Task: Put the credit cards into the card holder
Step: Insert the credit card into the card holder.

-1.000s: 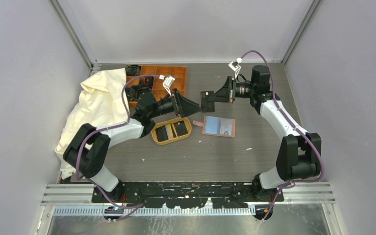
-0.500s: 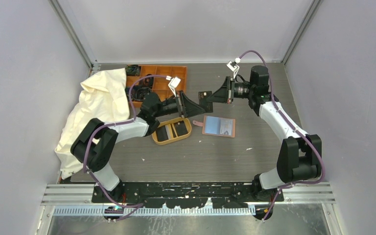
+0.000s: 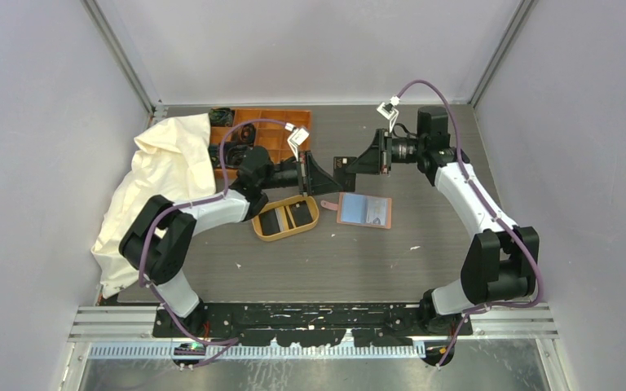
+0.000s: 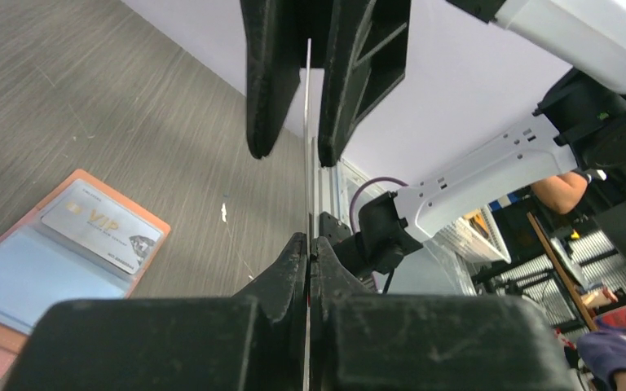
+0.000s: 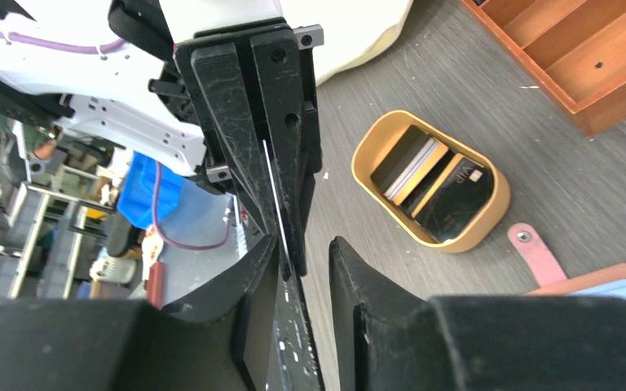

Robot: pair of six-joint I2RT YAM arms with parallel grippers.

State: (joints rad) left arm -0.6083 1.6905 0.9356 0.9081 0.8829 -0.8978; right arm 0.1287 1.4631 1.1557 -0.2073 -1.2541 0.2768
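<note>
While left jaws clamp one card (image 3: 343, 162), right jaws apart around it, second card (image 4: 102, 227) in card holder (image 4: 37, 285)

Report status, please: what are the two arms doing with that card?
Left gripper jaws shut on the credit card, midair. Right gripper jaws open around it. Card holder lies open, VIP card inside. Nothing in the way.

The top view looks steeply down on the whole table (image 3: 375, 261) from behind, while both close wrist views face each other, sharing the edge-on card (image 4: 307, 106).
</note>
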